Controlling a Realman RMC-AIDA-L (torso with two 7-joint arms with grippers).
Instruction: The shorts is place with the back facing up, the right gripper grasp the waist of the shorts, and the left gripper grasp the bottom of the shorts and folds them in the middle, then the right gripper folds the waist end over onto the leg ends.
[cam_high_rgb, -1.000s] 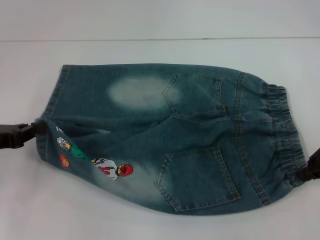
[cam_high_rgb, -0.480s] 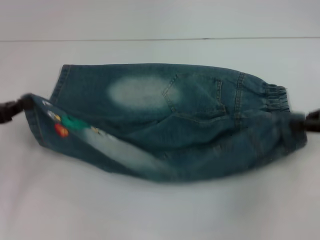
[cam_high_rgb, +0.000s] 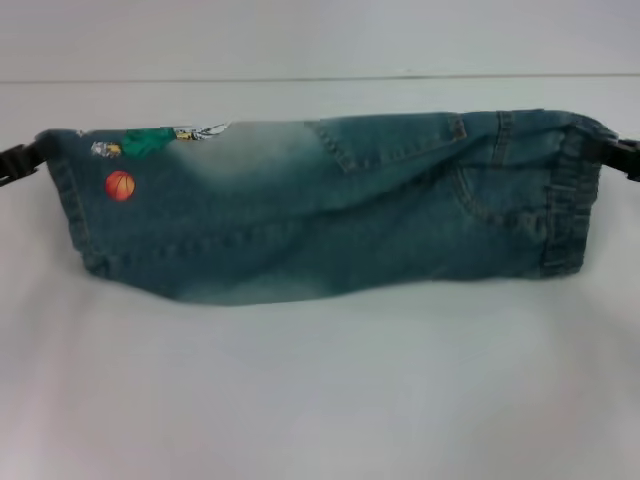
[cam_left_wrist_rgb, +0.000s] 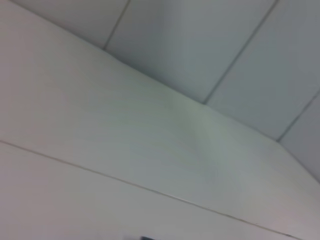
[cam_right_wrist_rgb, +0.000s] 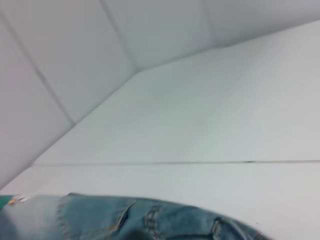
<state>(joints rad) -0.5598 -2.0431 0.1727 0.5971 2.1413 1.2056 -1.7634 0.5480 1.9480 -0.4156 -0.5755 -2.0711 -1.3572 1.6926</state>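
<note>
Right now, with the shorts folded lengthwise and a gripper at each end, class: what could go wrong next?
1. The left gripper and right gripper hold only the top corners of the shorts; a corner could slip.
2. The lower edge sags unevenly, so the fold may land misaligned on the table.

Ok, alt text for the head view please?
Denim shorts hang folded lengthwise above a white table, with the left pincer at the leg ends and the right pincer at the waist.
</note>
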